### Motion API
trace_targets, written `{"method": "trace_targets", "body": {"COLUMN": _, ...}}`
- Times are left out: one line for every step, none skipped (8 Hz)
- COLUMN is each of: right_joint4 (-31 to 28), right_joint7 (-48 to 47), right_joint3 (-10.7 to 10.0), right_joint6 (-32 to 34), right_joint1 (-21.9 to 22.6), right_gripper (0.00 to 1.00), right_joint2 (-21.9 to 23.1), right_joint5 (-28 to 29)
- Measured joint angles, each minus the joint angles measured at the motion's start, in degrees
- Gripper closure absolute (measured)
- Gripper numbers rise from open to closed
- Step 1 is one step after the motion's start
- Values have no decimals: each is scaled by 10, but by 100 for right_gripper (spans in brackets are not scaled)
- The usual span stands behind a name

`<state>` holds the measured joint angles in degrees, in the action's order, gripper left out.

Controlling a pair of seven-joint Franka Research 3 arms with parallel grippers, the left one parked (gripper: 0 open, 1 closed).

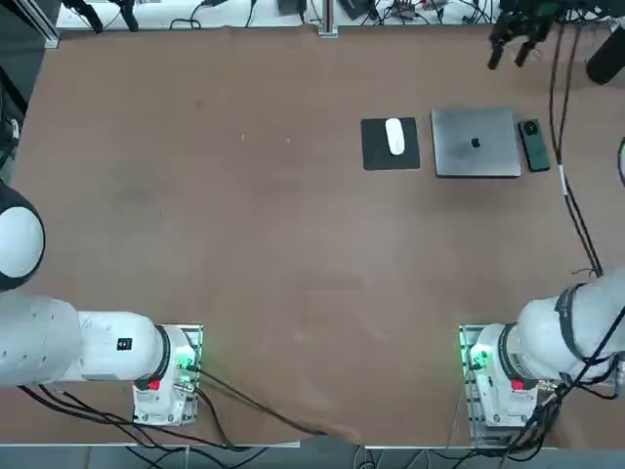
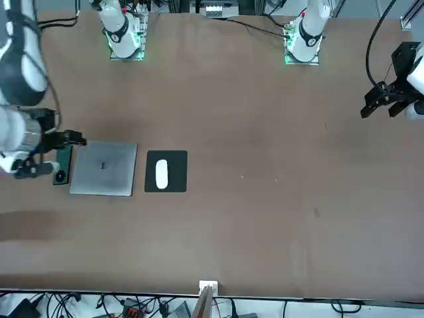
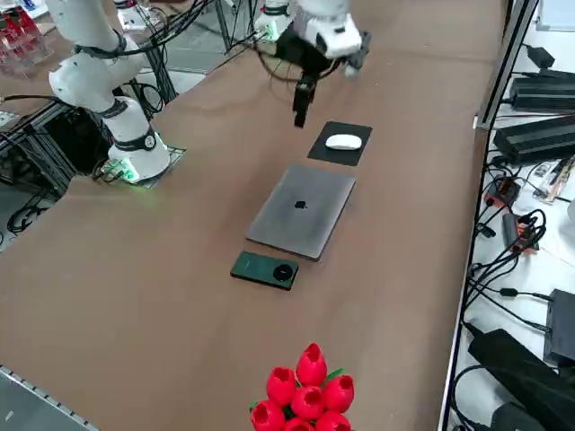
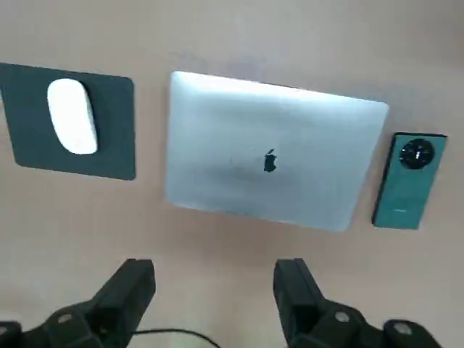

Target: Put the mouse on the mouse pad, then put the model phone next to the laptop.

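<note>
Top view: the mouse (image 1: 395, 136), a small glossy white oval, rests near the middle of the mouse pad (image 1: 375, 156), a flat matte black square, so the first step appears complete; the model phone (image 1: 533, 145), a slim dark slab with a round camera ring, lies just beside the far edge of the laptop (image 1: 476, 142), a thin silver-grey rectangle bearing a dark logo, so the second step also appears done and little seems left but to park the arm. Front view: pad, laptop and phone form one row on the brown table (image 2: 265, 199), the pad just beside the laptop on one side and the phone (image 2: 62, 165) on the other, partly screened by the right arm's wrist. Right side view: the phone (image 3: 264, 269) shows a dark greenish sheen and lies parallel to the laptop's short edge, near it but not touching; a bunch of red artificial tulips (image 3: 306, 390) stands at the table's near edge, well apart from the row. Right wrist view: the right gripper (image 4: 215, 290) hangs above bare table on the robot's side of the laptop (image 4: 268, 152), its two black fingers (image 4: 130, 290) spread apart and holding nothing, clear of every object
</note>
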<state>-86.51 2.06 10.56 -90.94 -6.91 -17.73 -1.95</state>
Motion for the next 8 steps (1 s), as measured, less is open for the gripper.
{"method": "trace_targets", "body": {"right_joint4": -1, "right_joint7": -1, "right_joint3": -88, "right_joint6": 1, "right_joint1": 73, "right_gripper": 0, "right_joint2": 18, "right_joint5": 16}}
{"method": "trace_targets", "body": {"right_joint4": -7, "right_joint7": 10, "right_joint3": -163, "right_joint6": 1, "right_joint1": 127, "right_gripper": 0, "right_joint2": 39, "right_joint5": 37}}
{"method": "trace_targets", "body": {"right_joint4": -25, "right_joint7": 18, "right_joint3": -192, "right_joint6": -15, "right_joint1": 142, "right_gripper": 0, "right_joint2": 64, "right_joint5": 44}}
{"method": "trace_targets", "body": {"right_joint4": -62, "right_joint7": 22, "right_joint3": -196, "right_joint6": -57, "right_joint1": 139, "right_gripper": 0, "right_joint2": 98, "right_joint5": 45}}
{"method": "trace_targets", "body": {"right_joint4": -109, "right_joint7": 23, "right_joint3": -194, "right_joint6": -94, "right_joint1": 133, "right_gripper": 0, "right_joint2": 134, "right_joint5": 45}}
{"method": "trace_targets", "body": {"right_joint4": -144, "right_joint7": 23, "right_joint3": -179, "right_joint6": -108, "right_joint1": 118, "right_gripper": 0, "right_joint2": 164, "right_joint5": 45}}
{"method": "trace_targets", "body": {"right_joint4": -160, "right_joint7": 23, "right_joint3": -154, "right_joint6": -106, "right_joint1": 98, "right_gripper": 0, "right_joint2": 182, "right_joint5": 37}}
{"method": "trace_targets", "body": {"right_joint4": -163, "right_joint7": 23, "right_joint3": -139, "right_joint6": -97, "right_joint1": 91, "right_gripper": 0, "right_joint2": 190, "right_joint5": 27}}
